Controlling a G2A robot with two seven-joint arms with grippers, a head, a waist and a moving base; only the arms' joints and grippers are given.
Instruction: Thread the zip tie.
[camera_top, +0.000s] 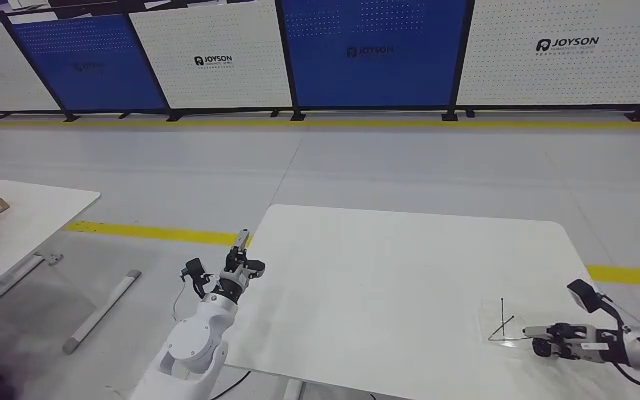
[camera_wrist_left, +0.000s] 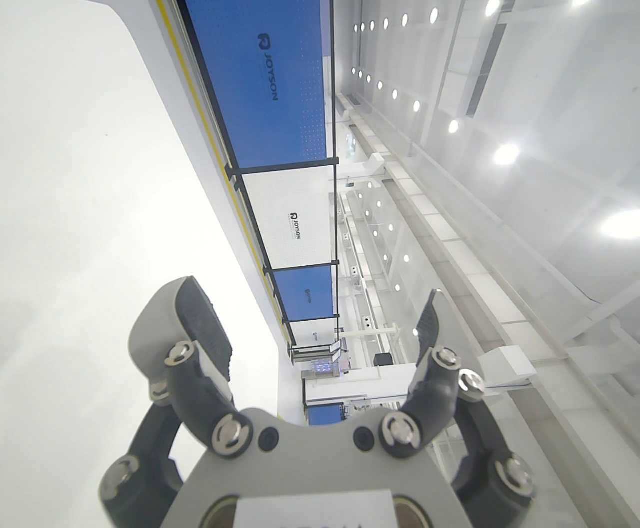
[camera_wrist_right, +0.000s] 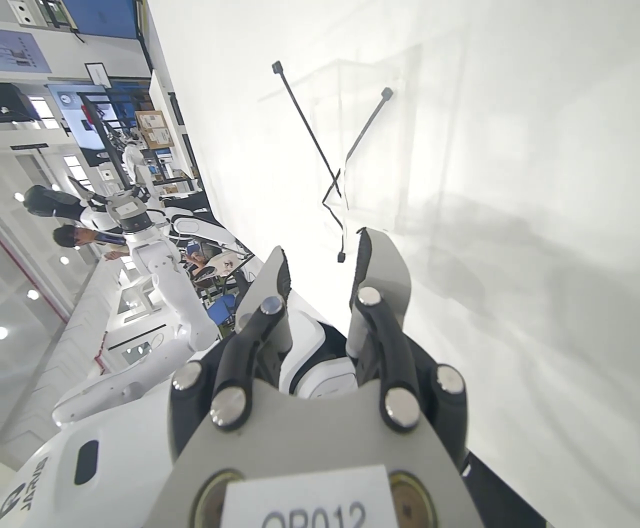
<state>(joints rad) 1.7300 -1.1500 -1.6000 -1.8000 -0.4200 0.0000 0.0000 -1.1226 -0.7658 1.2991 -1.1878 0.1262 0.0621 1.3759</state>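
Observation:
Three black zip ties (camera_wrist_right: 306, 123) lie crossed on a clear plate (camera_wrist_right: 380, 150) near the table's right front corner; in the top view the zip ties (camera_top: 503, 322) are thin dark lines. My right gripper (camera_wrist_right: 322, 260) is partly open and closing, with the nearest tie's head between its fingertips. From above, the right gripper (camera_top: 528, 331) sits low beside the plate. My left gripper (camera_wrist_left: 315, 320) is open and empty at the table's left edge, far from the ties; from above, the left gripper (camera_top: 242, 240) points away from me.
The white table (camera_top: 400, 290) is bare between the two arms. Another white table (camera_top: 40, 205) stands to the far left across a floor gap. Blue and white partition panels (camera_top: 370, 50) line the back.

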